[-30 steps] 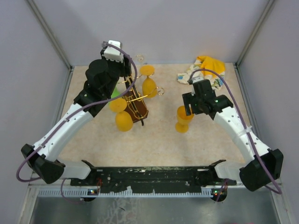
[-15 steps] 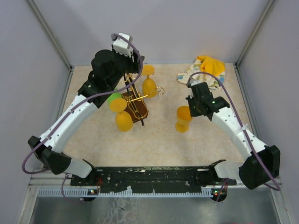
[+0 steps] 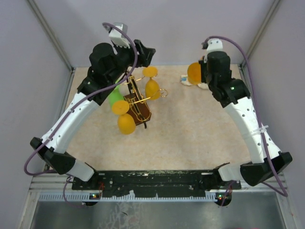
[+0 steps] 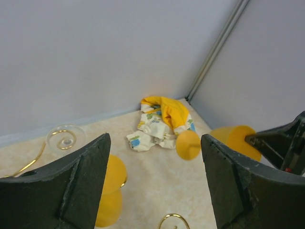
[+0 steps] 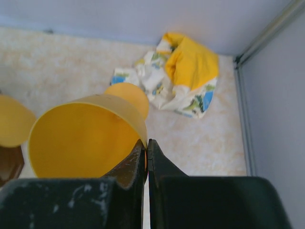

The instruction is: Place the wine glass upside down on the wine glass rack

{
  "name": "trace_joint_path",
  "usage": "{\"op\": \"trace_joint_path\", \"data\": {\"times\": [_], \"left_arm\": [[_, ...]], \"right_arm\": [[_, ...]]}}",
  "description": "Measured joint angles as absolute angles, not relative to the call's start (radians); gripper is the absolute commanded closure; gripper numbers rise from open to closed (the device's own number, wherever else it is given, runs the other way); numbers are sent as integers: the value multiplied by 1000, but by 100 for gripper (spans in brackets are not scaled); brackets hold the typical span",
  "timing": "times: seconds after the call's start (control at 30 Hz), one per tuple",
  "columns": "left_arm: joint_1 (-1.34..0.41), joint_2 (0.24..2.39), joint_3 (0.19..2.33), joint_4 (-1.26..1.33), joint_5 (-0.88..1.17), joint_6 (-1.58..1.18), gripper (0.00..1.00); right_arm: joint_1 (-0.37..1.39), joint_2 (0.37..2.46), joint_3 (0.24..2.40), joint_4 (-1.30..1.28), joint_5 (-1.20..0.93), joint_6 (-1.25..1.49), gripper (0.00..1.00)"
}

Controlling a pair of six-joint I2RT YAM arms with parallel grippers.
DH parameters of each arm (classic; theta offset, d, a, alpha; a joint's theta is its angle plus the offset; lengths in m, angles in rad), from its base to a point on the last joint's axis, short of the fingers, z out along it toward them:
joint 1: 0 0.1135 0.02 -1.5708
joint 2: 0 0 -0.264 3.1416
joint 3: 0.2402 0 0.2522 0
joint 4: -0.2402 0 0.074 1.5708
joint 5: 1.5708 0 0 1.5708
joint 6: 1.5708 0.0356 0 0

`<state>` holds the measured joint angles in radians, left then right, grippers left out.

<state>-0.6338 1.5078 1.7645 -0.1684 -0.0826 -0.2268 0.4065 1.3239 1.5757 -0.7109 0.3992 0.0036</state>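
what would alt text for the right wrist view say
The right hand pinches the rim of a yellow wine glass, its open mouth facing the camera, held above a beige table. A crumpled yellow and patterned cloth lies in the far corner.

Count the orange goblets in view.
3: one goblet held by the right fingers, one at the rack's far side, one at its near side. The left arm may hide others.

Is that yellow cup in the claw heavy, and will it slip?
Probably light: the right claw holds the yellow wine glass by a pinch on its rim. It looks like smooth plastic, so it might swivel or slip. Set down sideways, its round bowl would likely roll.
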Motion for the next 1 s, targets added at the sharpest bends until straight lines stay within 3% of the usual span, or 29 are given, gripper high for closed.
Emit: {"op": "trace_joint_path", "data": {"times": [0.2,0.33,0.67,1.0], "left_arm": [[-571,1509,1763,-129,-3,-460,18],[-494,1502,1682,1,85,-693,24],[-433,1494,1465,269,210,-1122,24],[-429,1490,1344,440,236,-1362,26]], "right_arm": [[436,1304,1637,-486,451,-119,100],[469,1228,1500,-251,419,-186,100],[621,1173,1235,258,316,-361,100],[745,1187,1125,555,265,-481,100]]}}
